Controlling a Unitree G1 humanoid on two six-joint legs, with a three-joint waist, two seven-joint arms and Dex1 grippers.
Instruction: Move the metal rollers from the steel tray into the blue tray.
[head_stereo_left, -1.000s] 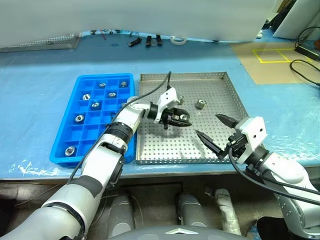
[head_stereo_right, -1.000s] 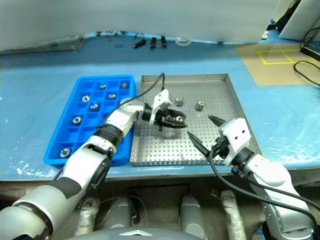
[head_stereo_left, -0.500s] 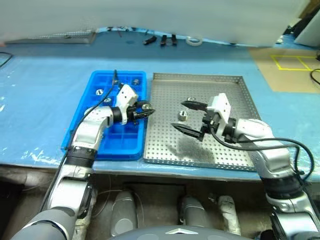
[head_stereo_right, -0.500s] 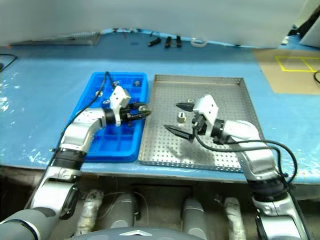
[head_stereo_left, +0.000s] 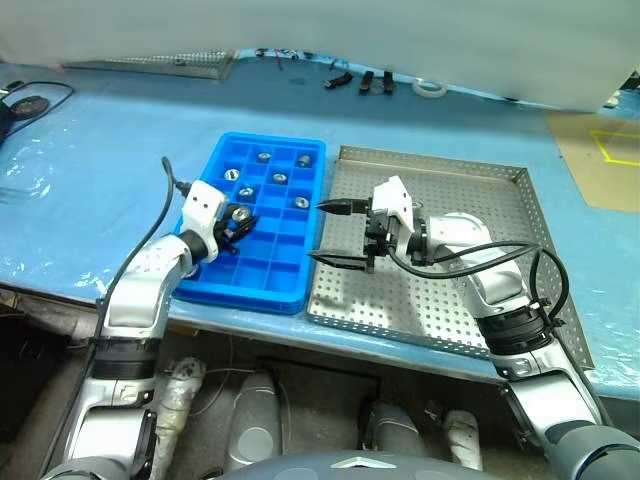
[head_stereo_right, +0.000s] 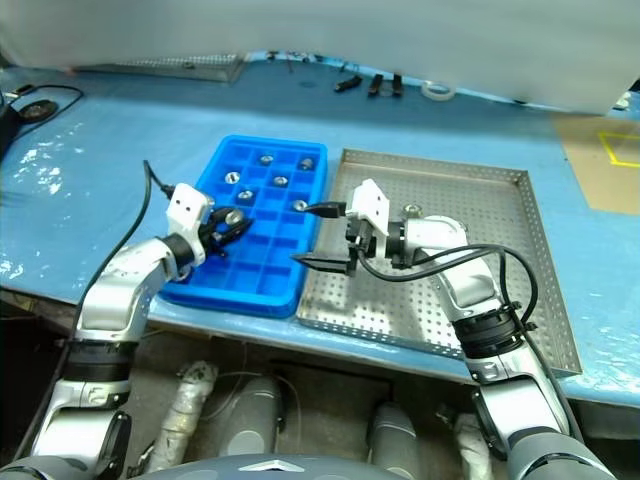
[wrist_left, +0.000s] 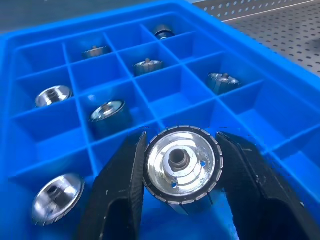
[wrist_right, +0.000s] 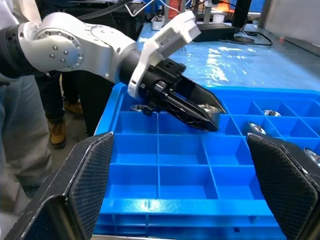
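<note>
L gripper (head_stereo_left: 238, 217) is clamped on one metal roller (wrist_left: 180, 169), held by its ribbed rim between both fingers, dark centre hole facing the wrist cam. Gripper and roller sit over the blue tray (head_stereo_left: 272, 285), on the tray's left side, about mid-length; roller is above the compartments, not seated in one.

R gripper (head_stereo_left: 335, 235) stands wide, nothing between the fingers. Both fingertips are over the blue tray's right edge. It points across toward the L gripper; the two are near but apart.

Blue tray: other rollers (head_stereo_left: 268, 181) lie in separate compartments, mostly in the far half, one per cell. L wrist view shows seven of them (wrist_left: 107, 111) in the cells beyond and beside the held one. Near rows on the head views look unfilled except for one roller in the near left corner.

Steel tray: just right of the blue tray, rims close together, perforated floor visible. Cannot tell whether any roller lies behind the R arm.

Bench (head_stereo_left: 90, 190): blue covering. Small dark tools (head_stereo_left: 365, 81) and a white tape ring (head_stereo_left: 431, 88) at the far edge, well apart from both trays. A perforated steel sheet (head_stereo_left: 160, 65) lies far left. A person's legs (wrist_right: 55, 107) show beyond the bench in the R wrist view.
</note>
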